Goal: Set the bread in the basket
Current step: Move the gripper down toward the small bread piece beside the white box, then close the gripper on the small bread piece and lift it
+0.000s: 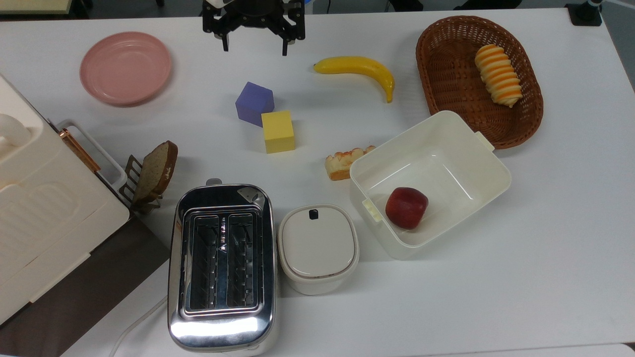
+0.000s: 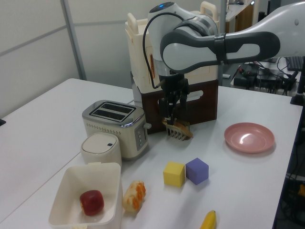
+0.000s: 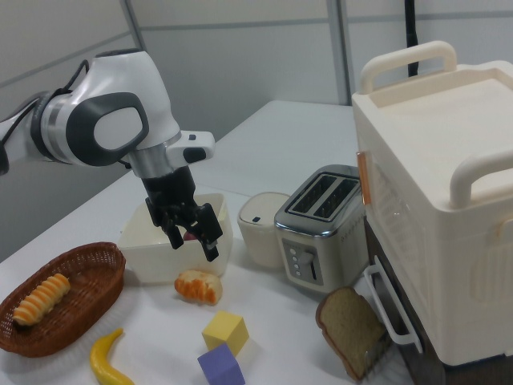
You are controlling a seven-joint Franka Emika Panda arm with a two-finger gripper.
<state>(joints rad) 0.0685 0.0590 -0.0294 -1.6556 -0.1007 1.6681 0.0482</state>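
On the white counter (image 1: 521,258), seen in the top view, the bread (image 1: 344,161) lies near the middle, touching the 9 o'clock wall of the white plastic tub (image 1: 488,166). A red apple (image 1: 406,207) sits inside that tub. The oval wicker basket (image 1: 446,74) stands at about 2 o'clock from the bread, just beyond the tub's far corner, and a cream-and-orange striped spiral roll (image 1: 498,75) lies in it. The bread is well apart from the basket.

At 12 o'clock in the top view the pincer (image 1: 253,48) hangs above the counter edge, its two fingers spread wide with nothing between them; it is well apart from the bread. In the right view the pincer (image 3: 193,238) hovers in front of the tub, above the bread (image 3: 197,286).

A banana (image 1: 361,70) lies between the pincer and the basket. A purple cube (image 1: 253,102) and a yellow cube (image 1: 278,131) sit touching at a corner, at 10 o'clock from the bread. A pink plate (image 1: 125,67) rests at the top view's upper left. A dark-crusted toast slice (image 1: 158,170) leans in a small rack just beside a large cream case (image 1: 39,218). A chrome two-slot toaster (image 1: 222,267) stands at 7 o'clock from the bread, and a cream lidded container (image 1: 318,248) sits just beside it, between toaster and tub.

In the left view the bread (image 2: 134,195) lies against the tub (image 2: 71,181).
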